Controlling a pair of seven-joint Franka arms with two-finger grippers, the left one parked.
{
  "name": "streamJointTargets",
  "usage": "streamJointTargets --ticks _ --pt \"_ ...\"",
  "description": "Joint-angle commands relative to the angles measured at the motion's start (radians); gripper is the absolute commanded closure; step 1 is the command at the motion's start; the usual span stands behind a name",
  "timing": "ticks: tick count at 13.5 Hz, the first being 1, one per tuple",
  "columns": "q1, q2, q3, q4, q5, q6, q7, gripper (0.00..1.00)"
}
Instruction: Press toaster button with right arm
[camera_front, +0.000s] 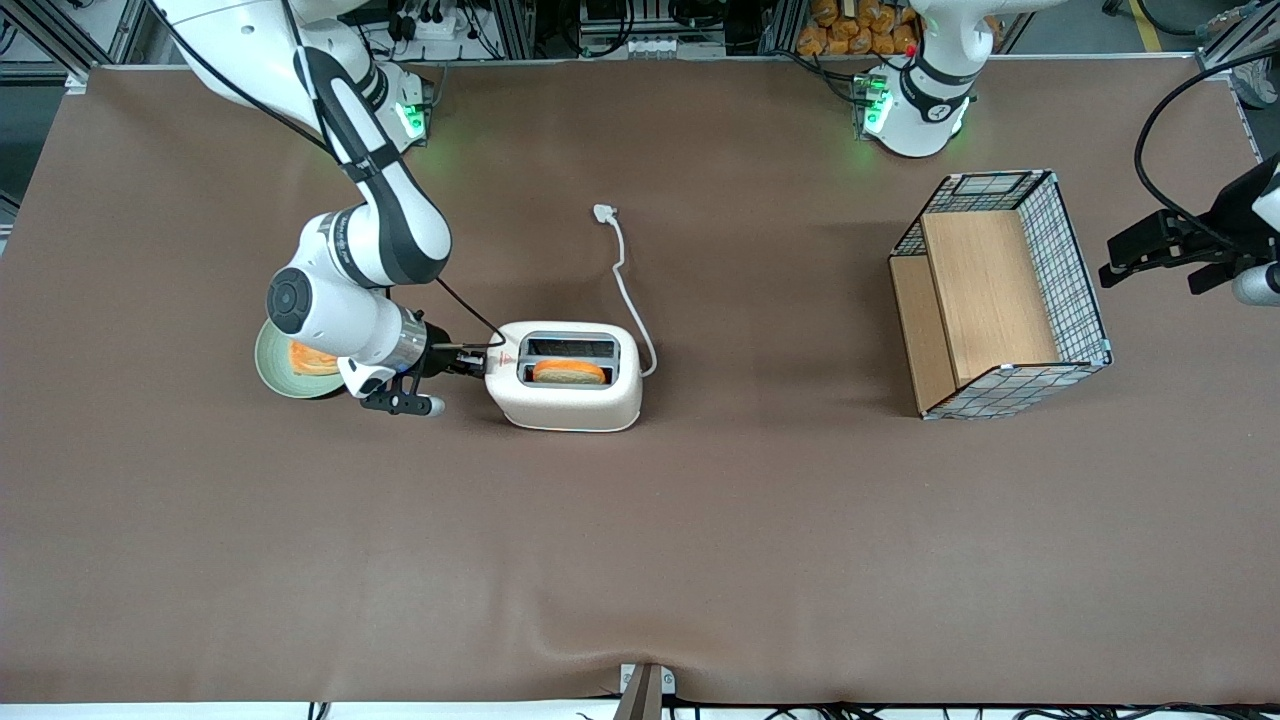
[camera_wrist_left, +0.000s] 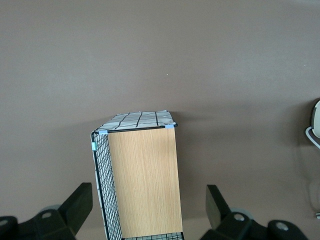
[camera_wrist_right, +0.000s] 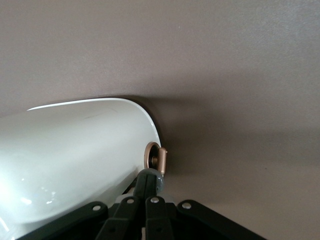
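Observation:
The white toaster (camera_front: 570, 395) stands mid-table with a slice of bread (camera_front: 568, 372) in its slot and a red triangle sticker (camera_front: 503, 358) on top near its narrow end. My right arm (camera_front: 385, 215) reaches down to that end. My gripper (camera_front: 474, 362) is shut with nothing in it, and its tips meet the narrow end face. In the right wrist view the toaster's rounded side (camera_wrist_right: 75, 155) fills the lower left, and the small round button (camera_wrist_right: 160, 159) projects from the end face. The shut gripper (camera_wrist_right: 151, 178) has its tips right against the button.
A green plate (camera_front: 272, 368) with a slice of toast lies under my wrist, toward the working arm's end. The toaster's white cord (camera_front: 625, 280) trails away from the front camera. A wire basket with wooden boards (camera_front: 1000, 295) stands toward the parked arm's end; it also shows in the left wrist view (camera_wrist_left: 142, 180).

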Motion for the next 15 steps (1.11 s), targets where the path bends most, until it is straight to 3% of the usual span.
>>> streamJointTargets --ticks 1,8,11,15 --pt "0.03 0.093 0.009 -0.007 0.147 0.073 -0.159 1.0" --pt "-0.007 0.085 0.004 0.011 0.162 0.006 -0.206 1.0" --pt "-0.05 0.076 0.0 0.06 0.138 -0.118 -0.204 1.0" --pt "-0.093 0.058 -0.035 0.129 -0.014 -0.245 -0.198 1.0"
